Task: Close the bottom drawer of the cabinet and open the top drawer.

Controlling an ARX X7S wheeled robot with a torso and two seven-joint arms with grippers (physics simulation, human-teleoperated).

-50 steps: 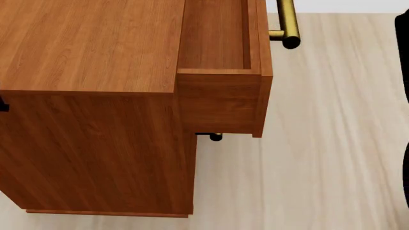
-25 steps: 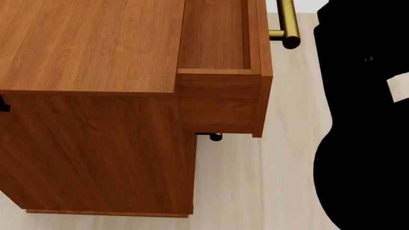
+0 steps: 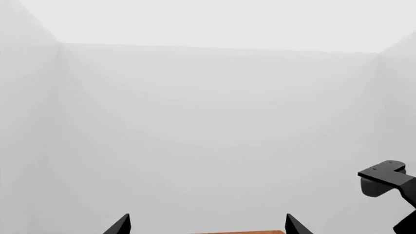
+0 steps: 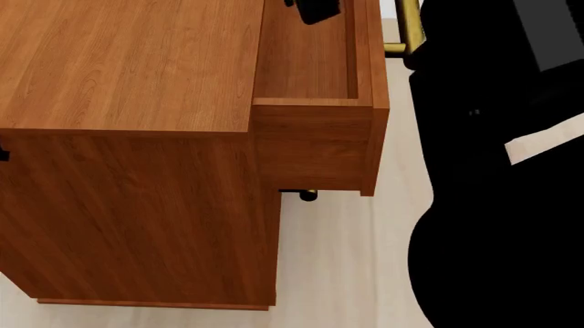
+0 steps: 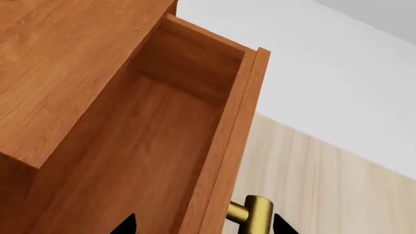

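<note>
Right arm (image 4: 493, 205): bulky, rounded, matte black casing; grey panel near its upper end; pale floor seen through a gap in the middle | gripper fingertips (image 5: 126, 225): thin, black, pointed, paired | left gripper fingertips (image 3: 120, 226): same black points | black angular bracket part (image 3: 387, 178): two small screw dots.

**Surface finish findings**

You have a cabinet (image 4: 128, 61) of reddish-brown wood grain, smooth with a satin sheen. Your top drawer (image 5: 149, 146) matches it, carrying a glossy brass-look metal handle (image 5: 255, 215). The floor (image 4: 347, 260) reads as pale matt wood.
</note>
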